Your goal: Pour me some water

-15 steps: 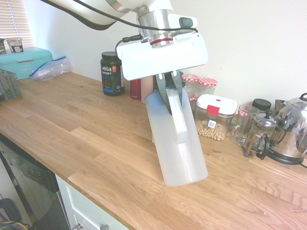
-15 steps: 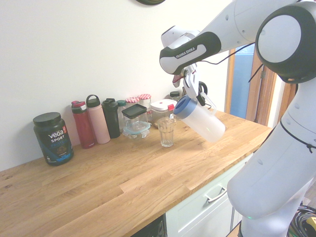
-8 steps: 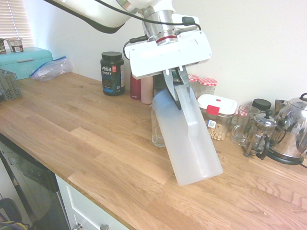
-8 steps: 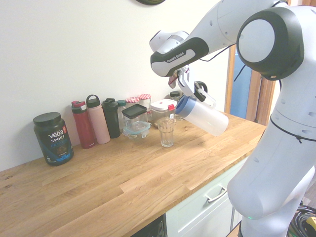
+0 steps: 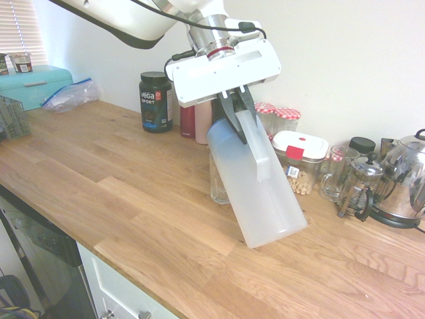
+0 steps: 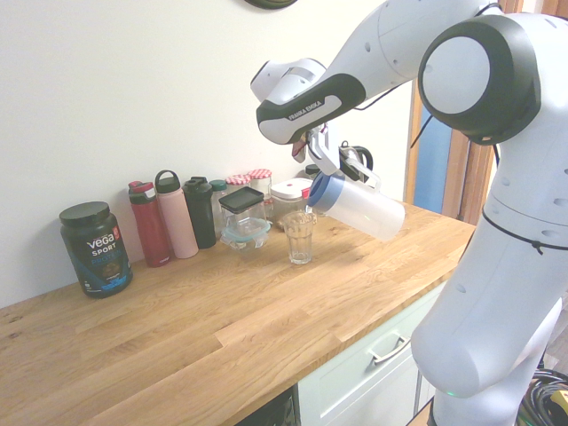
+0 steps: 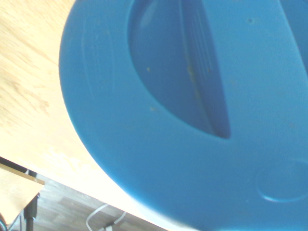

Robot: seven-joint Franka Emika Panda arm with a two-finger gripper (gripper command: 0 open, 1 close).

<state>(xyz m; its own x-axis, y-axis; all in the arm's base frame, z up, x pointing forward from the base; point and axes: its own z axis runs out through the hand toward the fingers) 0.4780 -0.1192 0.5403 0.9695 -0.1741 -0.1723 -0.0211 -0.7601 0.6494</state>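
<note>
My gripper (image 5: 237, 114) is shut on the handle of a frosted plastic pitcher (image 5: 257, 189) with a blue lid (image 6: 321, 193). The pitcher hangs tilted over the wooden counter (image 5: 133, 199), its lid end toward a clear ribbed glass (image 6: 300, 237) and just above the rim of that glass. In the first exterior view the glass (image 5: 218, 187) stands partly behind the pitcher. The blue lid (image 7: 183, 120) fills the wrist view. The water is hidden: no level line shows through the frosted wall, and no stream shows at the lid.
Along the wall stand a black tub (image 6: 95, 248), bottles (image 6: 176, 216), jars and a lidded container (image 6: 244, 217). A French press (image 5: 358, 186), a kettle (image 5: 406, 178) and a food box (image 5: 299, 161) stand behind the pitcher. The counter's front edge lies near.
The arm has carried the pitcher toward the glass and tipped it further. Its lid end now sits beside and above the glass rim. The grip stays shut.
</note>
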